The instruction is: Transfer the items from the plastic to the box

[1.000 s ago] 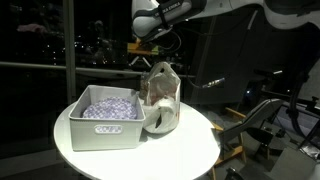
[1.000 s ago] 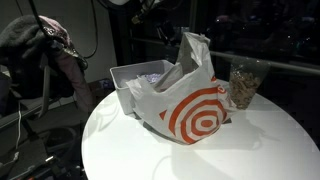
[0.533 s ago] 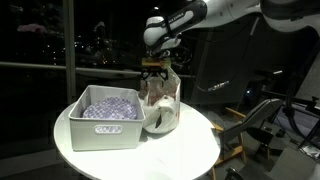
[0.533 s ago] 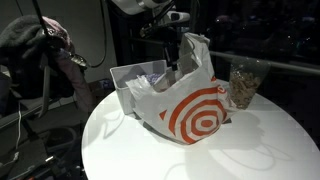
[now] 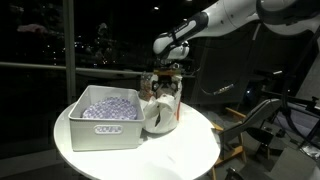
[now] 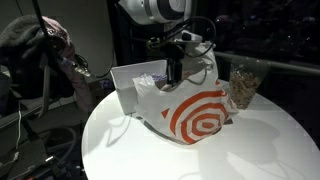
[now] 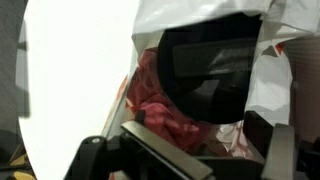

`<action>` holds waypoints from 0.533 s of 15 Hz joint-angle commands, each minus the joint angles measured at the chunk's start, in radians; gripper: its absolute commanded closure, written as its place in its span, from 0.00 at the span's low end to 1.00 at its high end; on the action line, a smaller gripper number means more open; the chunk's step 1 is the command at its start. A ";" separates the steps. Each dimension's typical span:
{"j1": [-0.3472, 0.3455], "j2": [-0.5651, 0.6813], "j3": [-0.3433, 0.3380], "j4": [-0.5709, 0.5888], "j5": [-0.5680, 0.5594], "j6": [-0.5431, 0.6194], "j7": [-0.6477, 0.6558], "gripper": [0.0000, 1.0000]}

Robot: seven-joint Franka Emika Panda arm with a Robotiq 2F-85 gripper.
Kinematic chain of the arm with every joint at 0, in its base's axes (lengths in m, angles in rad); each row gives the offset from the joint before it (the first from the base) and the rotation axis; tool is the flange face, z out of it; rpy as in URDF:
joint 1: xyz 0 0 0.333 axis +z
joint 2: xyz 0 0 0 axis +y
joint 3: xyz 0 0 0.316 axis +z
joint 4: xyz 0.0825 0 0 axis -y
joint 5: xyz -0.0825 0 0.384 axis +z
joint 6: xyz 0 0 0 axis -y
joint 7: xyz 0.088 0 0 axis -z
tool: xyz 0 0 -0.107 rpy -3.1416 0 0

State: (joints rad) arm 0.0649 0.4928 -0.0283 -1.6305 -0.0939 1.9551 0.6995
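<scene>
The plastic [image 5: 163,110] is a whitish crinkly bag with a red ring logo [image 6: 197,117], standing upright beside the box [image 5: 100,130]. This white bin [image 6: 124,82] holds a pale lavender speckled item [image 5: 110,106]. My gripper [image 5: 165,82] hangs at the bag's mouth [image 6: 176,72], pointing down. In the wrist view the bag's opening shows a black item [image 7: 210,70] and a pink-red item [image 7: 155,100] inside. My gripper [image 7: 185,155] is open there, its fingers [image 7: 95,155] wide apart with nothing between them.
Bag and bin stand on a round white table [image 5: 190,152] whose edge is close all around. A clear jar with brownish contents [image 6: 243,85] stands just behind the bag. Clothing hangs over a stand [image 6: 50,45] beside the table.
The arm has swung over from above the bin and come down to the bag's mouth. The bag's top has been pushed lower. The jaws stay wide.
</scene>
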 commanded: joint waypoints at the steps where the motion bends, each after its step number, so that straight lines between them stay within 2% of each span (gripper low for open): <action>1: -0.024 -0.017 -0.006 -0.013 0.063 -0.051 -0.113 0.00; 3: -0.019 -0.017 -0.033 -0.005 0.046 -0.071 -0.074 0.00; 8: -0.011 0.054 -0.045 0.043 0.062 0.020 -0.029 0.00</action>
State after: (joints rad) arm 0.0408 0.4977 -0.0649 -1.6337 -0.0583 1.9282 0.6405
